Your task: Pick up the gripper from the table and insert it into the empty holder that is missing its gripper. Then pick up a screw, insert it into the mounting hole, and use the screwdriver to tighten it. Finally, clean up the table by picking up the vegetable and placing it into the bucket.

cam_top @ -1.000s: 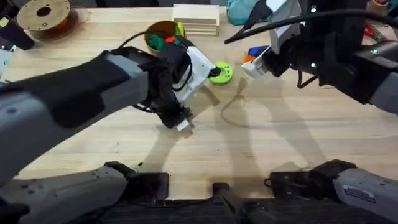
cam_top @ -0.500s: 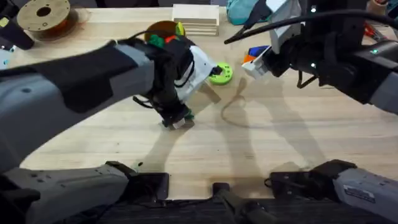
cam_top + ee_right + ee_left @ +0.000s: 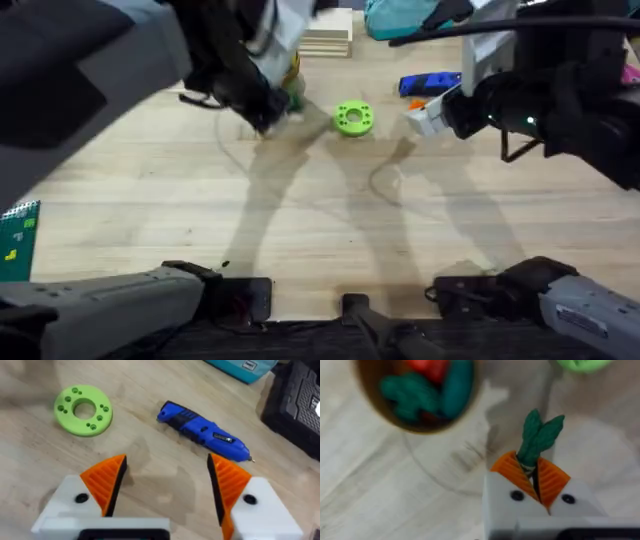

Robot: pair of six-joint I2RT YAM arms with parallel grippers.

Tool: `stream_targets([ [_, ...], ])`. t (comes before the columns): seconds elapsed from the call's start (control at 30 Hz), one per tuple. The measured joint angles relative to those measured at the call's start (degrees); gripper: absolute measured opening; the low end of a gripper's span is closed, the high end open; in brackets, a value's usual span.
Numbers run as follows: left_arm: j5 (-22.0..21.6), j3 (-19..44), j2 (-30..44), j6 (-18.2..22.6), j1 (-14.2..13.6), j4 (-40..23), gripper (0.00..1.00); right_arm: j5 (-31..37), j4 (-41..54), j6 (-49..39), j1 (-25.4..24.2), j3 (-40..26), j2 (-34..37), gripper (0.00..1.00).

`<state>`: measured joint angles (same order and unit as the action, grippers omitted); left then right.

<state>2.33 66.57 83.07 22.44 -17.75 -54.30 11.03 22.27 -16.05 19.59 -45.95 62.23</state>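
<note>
My left gripper (image 3: 531, 479) is shut on the vegetable (image 3: 540, 435), a small green leafy bundle sticking out from between the orange pads. It hangs above the table just beside the bucket (image 3: 427, 429), which holds red and teal toys. In the overhead view the left arm is large and blurred, with its gripper (image 3: 272, 112) at the back left of centre. My right gripper (image 3: 167, 485) is open and holds nothing. It hovers near the blue screwdriver (image 3: 205, 432), which lies flat on the table (image 3: 430, 83). The holder and the screw are out of view.
A round bright-green disc (image 3: 352, 118) lies between the two grippers and also appears in the right wrist view (image 3: 83, 404). A stack of pale wood sheets (image 3: 325, 35) and a teal box (image 3: 400, 15) sit at the back. A green card (image 3: 20, 235) lies at the left edge.
The left arm has lifted off the table and swung back and left toward the bucket with the vegetable in its grip. The right gripper has drifted slightly to the right.
</note>
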Motion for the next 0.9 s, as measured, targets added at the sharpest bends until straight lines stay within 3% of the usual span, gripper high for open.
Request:
stream_targets([
  [0.2,0.0,0.86,0.02,-4.68,7.08,12.23,0.02,0.08,1.96,3.68,-0.16,0.0,-3.31,0.948],
  [0.33,-0.02,0.86,0.02,-6.25,9.87,16.33,0.02,-0.15,2.26,8.28,-0.77,0.0,-5.29,0.948],
  [0.4,0.0,0.86,0.02,-8.13,10.61,19.92,0.02,-1.56,3.18,9.83,-0.96,0.0,-6.44,0.95],
  [0.53,-0.02,0.86,0.03,-17.72,11.35,28.29,0.02,-5.43,3.62,11.4,-0.98,0.0,-8.06,0.949],
  [0.7,0.02,0.91,1.55,-29.38,11.25,33.91,0.02,-7.77,3.53,12.04,-0.98,0.0,-8.32,0.95],
  [0.9,0.24,0.95,8.49,-35.04,11.14,33.93,0.02,-8.57,3.53,12.39,-0.98,0.0,-8.33,0.949],
])
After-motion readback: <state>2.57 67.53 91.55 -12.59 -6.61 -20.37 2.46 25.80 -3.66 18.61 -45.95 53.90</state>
